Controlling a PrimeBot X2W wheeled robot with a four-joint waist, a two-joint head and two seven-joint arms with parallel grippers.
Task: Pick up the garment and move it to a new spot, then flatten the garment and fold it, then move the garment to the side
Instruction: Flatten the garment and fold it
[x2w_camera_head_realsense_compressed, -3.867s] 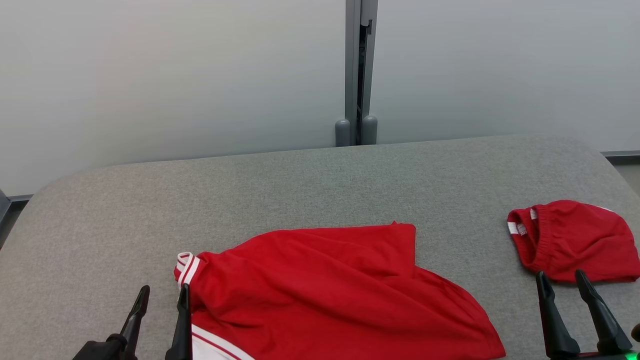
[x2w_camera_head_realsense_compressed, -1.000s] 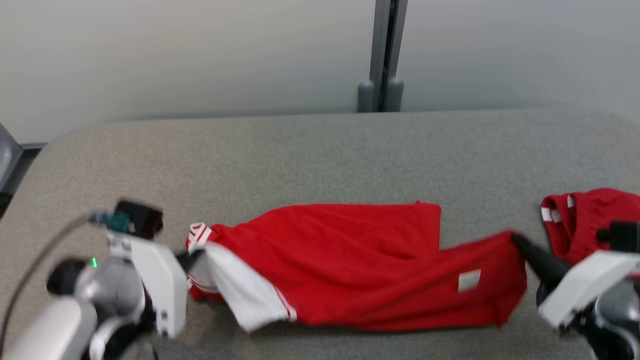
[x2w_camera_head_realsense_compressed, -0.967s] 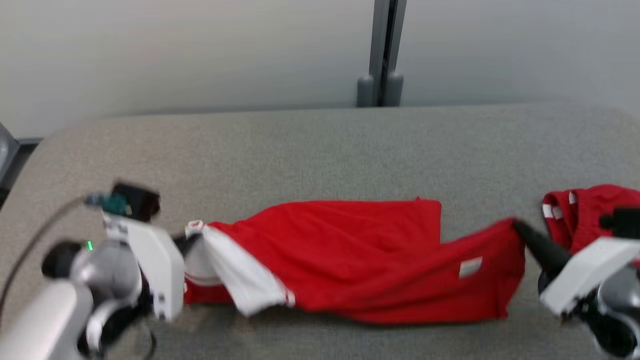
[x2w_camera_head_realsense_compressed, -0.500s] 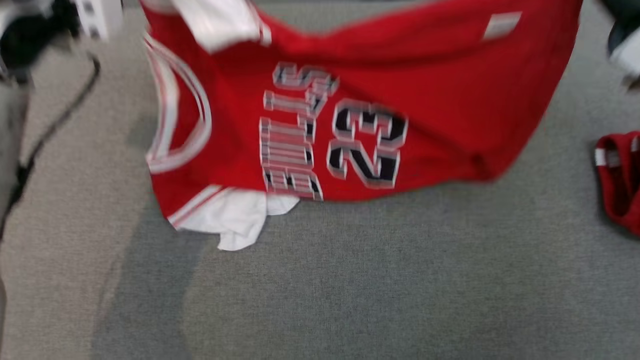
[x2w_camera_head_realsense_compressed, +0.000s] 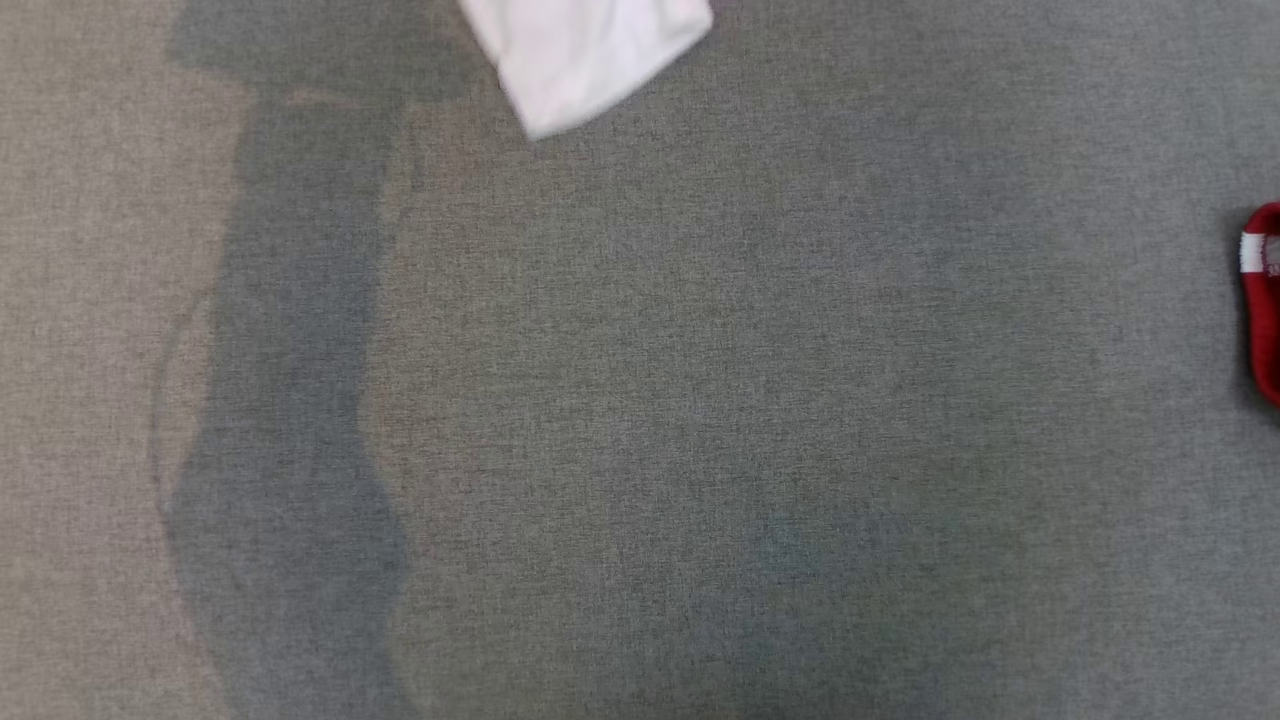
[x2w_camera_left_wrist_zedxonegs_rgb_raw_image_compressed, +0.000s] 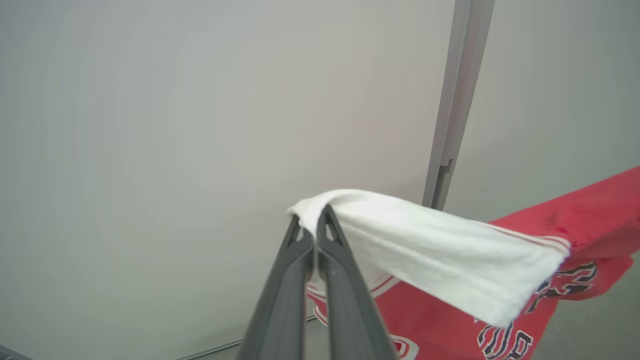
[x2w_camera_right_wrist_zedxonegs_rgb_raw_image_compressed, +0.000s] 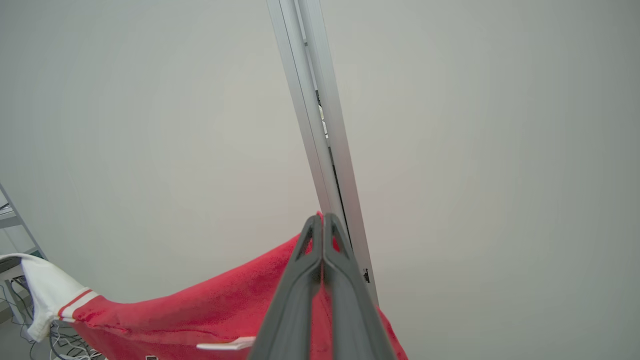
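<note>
red jersey (x2w_camera_left_wrist_zedxonegs_rgb_raw_image_compressed: 595, 215) w/ white trim hangs stretched btwn my two arms, up above the grey table (x2w_camera_head_realsense_compressed: 700, 400); left gripper (x2w_camera_left_wrist_zedxonegs_rgb_raw_image_compressed: 312, 222) is clamped on the white sleeve edge (x2w_camera_left_wrist_zedxonegs_rgb_raw_image_compressed: 425, 245); right gripper (x2w_camera_right_wrist_zedxonegs_rgb_raw_image_compressed: 321, 220) is pinched tight on the red hem, fabric sagging below it; head cam catches a white corner (x2w_camera_head_realsense_compressed: 590, 50) of it at the top; 2nd red garment (x2w_camera_head_realsense_compressed: 1265, 300) lies at the table's far right; pale wall (x2w_camera_left_wrist_zedxonegs_rgb_raw_image_compressed: 150, 125) & metal post (x2w_camera_right_wrist_zedxonegs_rgb_raw_image_compressed: 320, 125) behind.

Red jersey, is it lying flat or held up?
Held up: the left pincer and right pincer are each shut on an edge of the jersey, which hangs between them.
</note>
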